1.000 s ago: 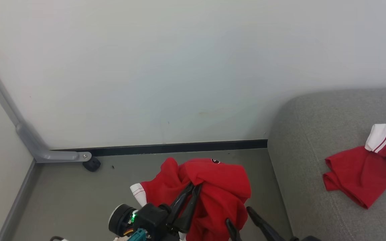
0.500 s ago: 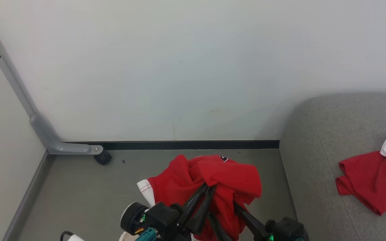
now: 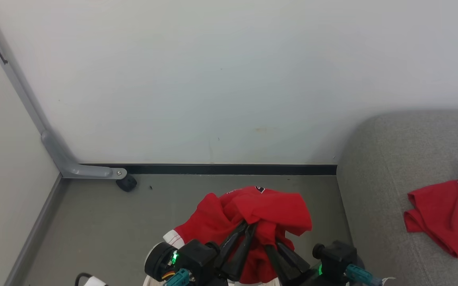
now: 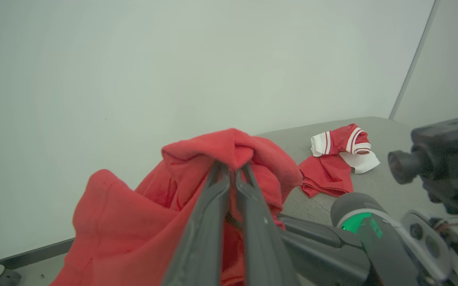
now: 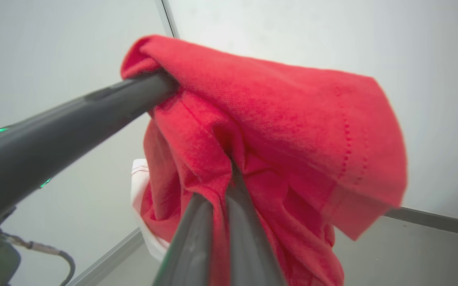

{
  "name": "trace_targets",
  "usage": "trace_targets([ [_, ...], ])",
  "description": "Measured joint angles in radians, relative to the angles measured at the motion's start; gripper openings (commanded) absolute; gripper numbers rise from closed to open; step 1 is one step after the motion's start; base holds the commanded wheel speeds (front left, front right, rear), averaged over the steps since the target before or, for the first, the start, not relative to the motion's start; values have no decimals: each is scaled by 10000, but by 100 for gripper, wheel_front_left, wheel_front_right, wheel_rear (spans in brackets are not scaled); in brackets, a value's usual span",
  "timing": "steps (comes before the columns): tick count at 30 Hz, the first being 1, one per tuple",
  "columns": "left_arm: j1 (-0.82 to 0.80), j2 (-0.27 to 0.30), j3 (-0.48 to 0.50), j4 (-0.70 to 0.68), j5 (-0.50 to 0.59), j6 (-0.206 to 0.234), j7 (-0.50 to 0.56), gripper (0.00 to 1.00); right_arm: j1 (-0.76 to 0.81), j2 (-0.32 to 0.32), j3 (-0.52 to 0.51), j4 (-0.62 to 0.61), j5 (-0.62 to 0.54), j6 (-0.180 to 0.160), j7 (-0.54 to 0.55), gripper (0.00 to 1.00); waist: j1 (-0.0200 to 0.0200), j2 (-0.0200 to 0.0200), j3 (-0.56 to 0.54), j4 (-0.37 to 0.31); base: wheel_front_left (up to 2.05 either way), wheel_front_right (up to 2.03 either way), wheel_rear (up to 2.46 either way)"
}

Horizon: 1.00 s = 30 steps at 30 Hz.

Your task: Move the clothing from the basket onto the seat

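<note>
Both left gripper (image 3: 249, 226) and right gripper (image 3: 273, 243) clamp the red shirt (image 3: 270, 206); the right gaped open earlier.

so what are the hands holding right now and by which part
A red shirt, held by both: the left hand and right hand each pinch bunched fabric near its top; the rest hangs down.

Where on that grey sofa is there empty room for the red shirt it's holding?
The seat is bare from its rounded left edge across to the red-and-white garment lying on its right side, and behind that garment toward the wall. That right side is crowded. The red shirt is pinched by the left hand and right hand.
</note>
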Motion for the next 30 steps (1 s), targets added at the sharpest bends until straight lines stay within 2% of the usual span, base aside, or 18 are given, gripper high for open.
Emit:
trace_targets([
  [8,5,31,-8,-6,0,2,157,0,-519,2,-360,391,130,2,-211,0,0,0,88,-43,0,0,0],
  [9,6,46,-10,-15,0,2,157,4,-560,2,-420,424,148,2,-267,0,1,0,97,-53,0,0,0],
  [10,11,59,-12,-23,0,2,159,30,-604,2,-472,468,188,2,-284,0,0,0,106,-64,0,0,0],
  [11,20,75,-12,-35,0,2,159,47,-668,2,-527,508,201,2,-313,0,0,1,116,-76,0,0,0],
  [12,34,88,-19,-44,2,4,159,81,-725,4,-610,535,201,2,-355,0,0,0,125,-89,0,0,0],
  [13,40,100,-33,-61,2,13,161,100,-785,2,-677,575,203,21,-382,0,0,0,133,-104,0,0,0],
  [18,105,148,-63,-205,4,107,161,100,-1099,-81,-1081,826,284,58,-516,0,0,1,159,-186,0,0,0],
  [21,407,391,-27,-372,23,249,159,100,-1172,-119,-1185,880,282,52,-533,0,0,0,188,-275,0,0,0],
  [30,704,725,-207,-667,201,265,249,100,-1495,-554,-1799,1127,282,-163,-631,0,1,0,328,-733,0,0,0],
])
